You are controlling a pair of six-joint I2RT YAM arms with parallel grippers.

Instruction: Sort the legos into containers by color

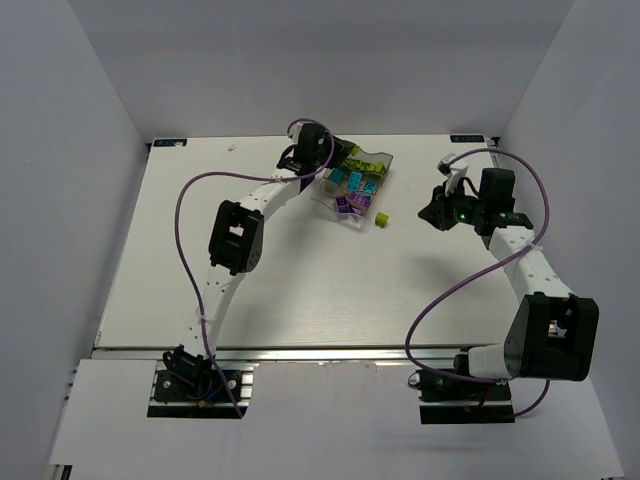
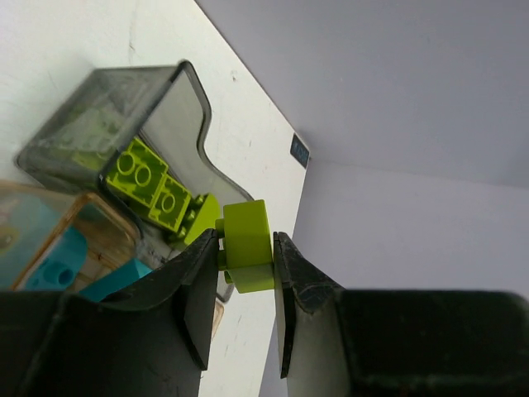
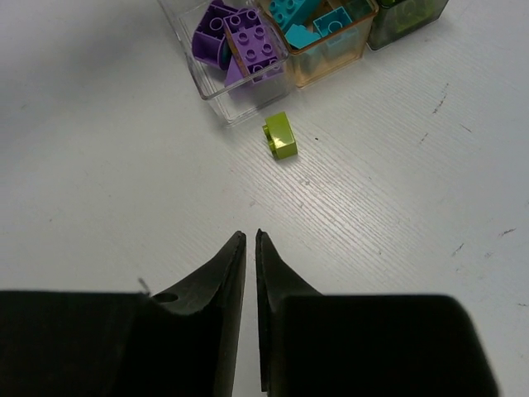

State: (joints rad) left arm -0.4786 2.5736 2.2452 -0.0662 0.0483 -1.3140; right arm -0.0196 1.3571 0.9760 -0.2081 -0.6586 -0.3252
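Left gripper point(image 2: 246, 241) clenched on held lime brick point(image 2: 250, 230) above tray point(image 2: 192, 91) grey end, where greens collect | tray near table point(image 1: 200, 270) far edge | right gripper point(image 3: 250, 237) barely parted, empty, facing loose lime brick point(image 3: 280, 136) beside purple compartment, not yet sorted

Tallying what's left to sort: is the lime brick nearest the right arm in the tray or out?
Out. The lime brick lies on the table, just outside the tray's purple compartment, apart from it.
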